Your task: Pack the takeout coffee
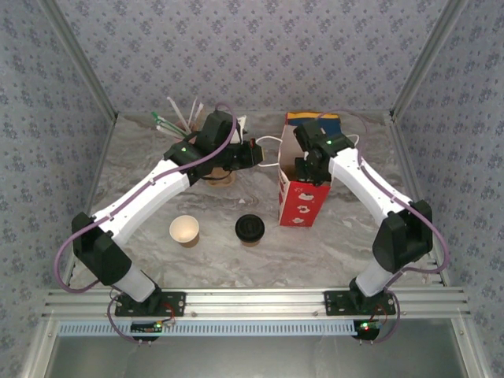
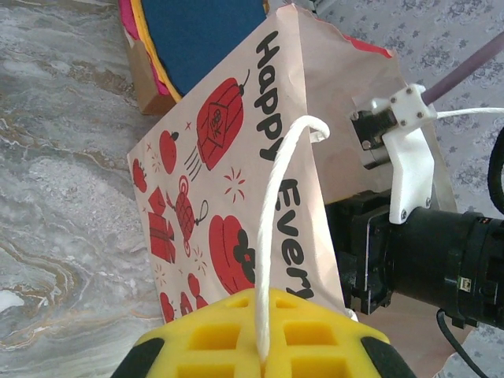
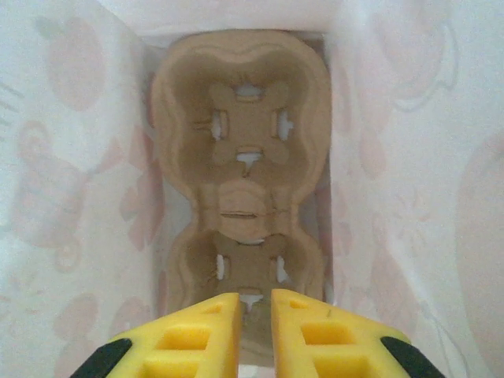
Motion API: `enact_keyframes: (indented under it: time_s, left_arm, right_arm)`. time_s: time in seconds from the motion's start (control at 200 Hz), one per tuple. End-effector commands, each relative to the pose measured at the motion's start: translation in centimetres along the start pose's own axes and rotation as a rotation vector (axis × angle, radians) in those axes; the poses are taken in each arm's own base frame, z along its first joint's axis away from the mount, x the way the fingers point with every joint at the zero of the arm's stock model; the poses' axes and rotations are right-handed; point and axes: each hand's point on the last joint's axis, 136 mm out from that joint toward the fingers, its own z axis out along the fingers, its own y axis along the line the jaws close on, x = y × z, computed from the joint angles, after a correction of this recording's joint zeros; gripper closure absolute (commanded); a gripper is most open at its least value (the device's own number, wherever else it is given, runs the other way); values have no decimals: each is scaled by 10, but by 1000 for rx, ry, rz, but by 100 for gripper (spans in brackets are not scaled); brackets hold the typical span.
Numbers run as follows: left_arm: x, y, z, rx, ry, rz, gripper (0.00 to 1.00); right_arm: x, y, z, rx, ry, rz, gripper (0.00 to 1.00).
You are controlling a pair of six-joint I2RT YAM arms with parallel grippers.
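Black-lidded takeout coffee (image 1: pixel 250 229) upright, well apart from left gripper (image 2: pixel 264 358) tight on rope handle (image 2: pixel 272 236); right gripper (image 3: pixel 256 315) slightly parted, empty.

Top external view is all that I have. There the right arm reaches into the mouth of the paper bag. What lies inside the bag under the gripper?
Observer: In the right wrist view, a brown pulp cup carrier lies flat on the bottom of the paper bag, and no cup stands in it.
Operator: Does the right gripper hold the carrier?
Observer: No. The right gripper hangs above it with its fingers slightly apart and nothing between them.
Operator: And what does the left gripper do?
Observer: In the left wrist view, the left gripper is shut on the bag's white rope handle.
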Motion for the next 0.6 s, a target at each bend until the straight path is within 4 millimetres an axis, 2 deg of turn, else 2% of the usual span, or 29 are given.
enact_keyframes:
  time_s: [0.0,0.17,0.595]
  left_arm:
    - [-10,-1,-13,-2,-60,4,100]
    - [-11,0,-16,-5,-68,3,100]
    - [-8,-9,-12,37,-48,1,100]
  right_arm:
    - [14,-24,4,71,43,41,81]
    - [12,-38,8,121,54,23,81]
    - [-15,18,-23,-17,-35,-61,80]
